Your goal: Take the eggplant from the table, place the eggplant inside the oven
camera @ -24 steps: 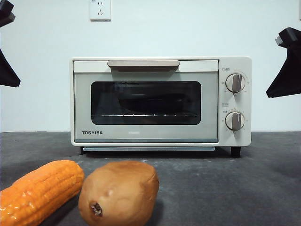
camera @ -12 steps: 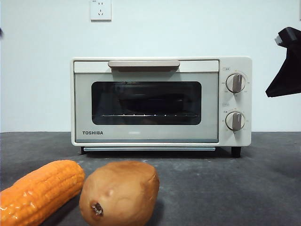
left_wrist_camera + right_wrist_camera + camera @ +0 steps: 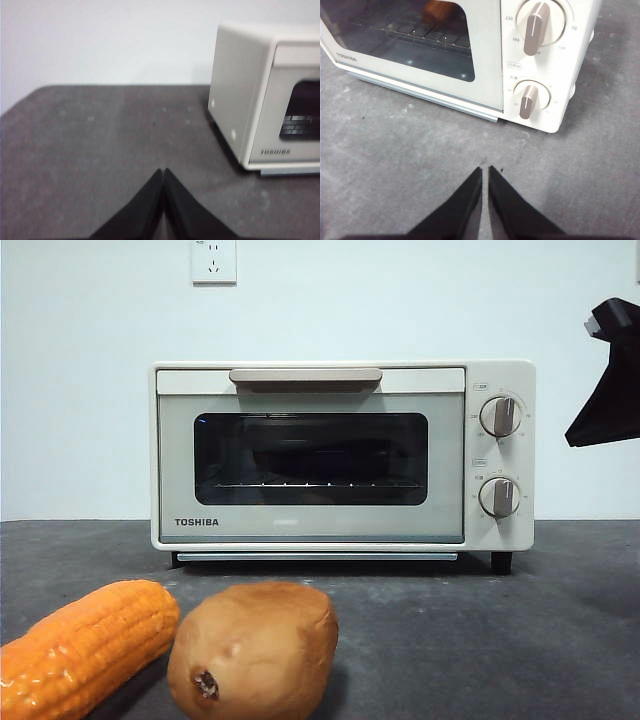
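The cream Toshiba oven (image 3: 310,528) stands at the back of the dark grey table (image 3: 480,640) with its door closed. Behind the dark glass a long, nearly black shape (image 3: 325,452) lies on the wire rack; it looks like the eggplant, though the glass dims it. No eggplant lies on the table. My left gripper (image 3: 163,171) is shut and empty, over bare table beside the oven's (image 3: 245,100) side wall. My right gripper (image 3: 485,168) is shut and empty, above the table in front of the oven's knobs (image 3: 535,27); its arm shows as a black tip (image 3: 610,380) at the right edge.
An orange corn cob (image 3: 80,645) and a brown potato (image 3: 250,650) lie side by side at the table's near left edge. The tan bar handle (image 3: 305,375) runs across the top of the oven door. A wall socket (image 3: 213,260) sits above the oven.
The black arm tip at the front view's left edge has withdrawn out of the picture. The right arm's tip, the oven, corn and potato have not moved.
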You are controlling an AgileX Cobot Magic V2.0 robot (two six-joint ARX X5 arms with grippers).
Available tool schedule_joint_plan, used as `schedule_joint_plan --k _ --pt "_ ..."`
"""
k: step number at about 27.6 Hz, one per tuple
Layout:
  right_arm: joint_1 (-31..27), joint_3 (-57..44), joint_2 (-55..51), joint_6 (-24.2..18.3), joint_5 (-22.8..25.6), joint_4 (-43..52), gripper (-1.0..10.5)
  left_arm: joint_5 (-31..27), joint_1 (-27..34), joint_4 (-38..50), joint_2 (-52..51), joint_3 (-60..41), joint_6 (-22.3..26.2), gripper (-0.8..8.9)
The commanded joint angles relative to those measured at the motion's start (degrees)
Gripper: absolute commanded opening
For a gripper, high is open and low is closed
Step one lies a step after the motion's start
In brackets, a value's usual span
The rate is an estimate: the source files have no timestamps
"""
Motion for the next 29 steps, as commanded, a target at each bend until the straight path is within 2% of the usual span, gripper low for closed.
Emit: schedule_joint_plan --k 1,4,15,18,20,23,25,29 --pt "0.24 0.46 0.20 0.59 0.17 0.61 0.0 -0.11 0.11 0.28 -0.04 -1.90 0.74 0.04" --pt "0.24 0.46 0.20 0.59 0.17 0.63 0.0 0.00 0.11 -3.13 -0.04 -1.99 0.74 0.04" --pt "0.26 0.46 0.20 0.59 0.17 0.72 0.0 0.00 0.11 -2.95 -0.02 -1.99 0.74 0.04" --pt "0.20 0.44 -6.54 0.50 1.88 -0.39 0.0 0.00 0.11 -2.93 -0.02 -1.99 0.74 0.04" --pt "-0.26 0.44 -14.10 -3.52 4.44 -0.61 0.0 0.00 0.11 -2.93 -0.02 -1.99 0.74 0.04" --pt "-5.33 0.35 -25.90 -8.35 5.97 -1.49 0.0 0.00 0.11 -2.93 -0.02 -1.99 0.74 0.04" --pt "-10.95 0.22 -31.69 -8.46 5.64 -1.99 0.0 0.00 0.11 -2.93 -0.02 -1.99 0.74 0.04" --pt "-18.16 -1.62 -36.02 -8.44 5.05 -2.49 0.0 0.00 0.11 -2.93 -0.02 -1.99 0.74 0.04"
